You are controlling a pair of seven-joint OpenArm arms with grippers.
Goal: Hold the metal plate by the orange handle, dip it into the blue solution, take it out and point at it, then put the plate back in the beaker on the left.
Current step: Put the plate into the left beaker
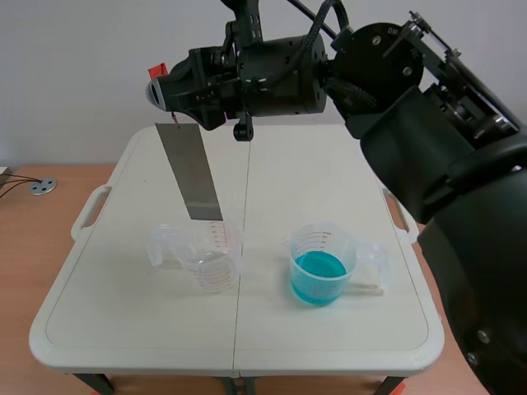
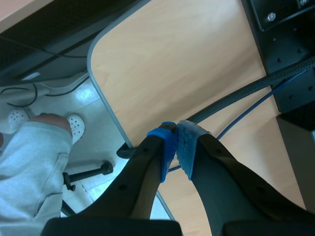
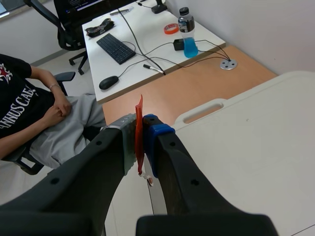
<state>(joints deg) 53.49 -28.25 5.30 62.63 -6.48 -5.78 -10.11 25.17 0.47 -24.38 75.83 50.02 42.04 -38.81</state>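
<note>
Your right jaws are clamped on the orange handle point(image 3: 140, 115). The metal plate point(image 1: 191, 169) hangs tilted from the right gripper point(image 1: 169, 89) above the empty clear beaker point(image 1: 206, 257), with its lower edge at that beaker's rim. Your left gripper point(image 2: 176, 142) has its pads pressed together on nothing. You have two beakers: the empty one, and to its right a second beaker point(image 1: 323, 247) holding blue solution point(image 1: 318, 268). There is one plate.

A plain white wall point(image 1: 74, 58) fills the upper part of the scene view. A white folding table point(image 1: 123, 329) takes the middle. A wooden desktop point(image 1: 25, 263) with a round grey cable port point(image 1: 43, 187) shows at the left edge. Beyond the wood, a white desk point(image 3: 106, 61) carries a keyboard point(image 3: 117, 48) and a mouse point(image 3: 108, 82), and a person point(image 3: 29, 113) sits beside it.
</note>
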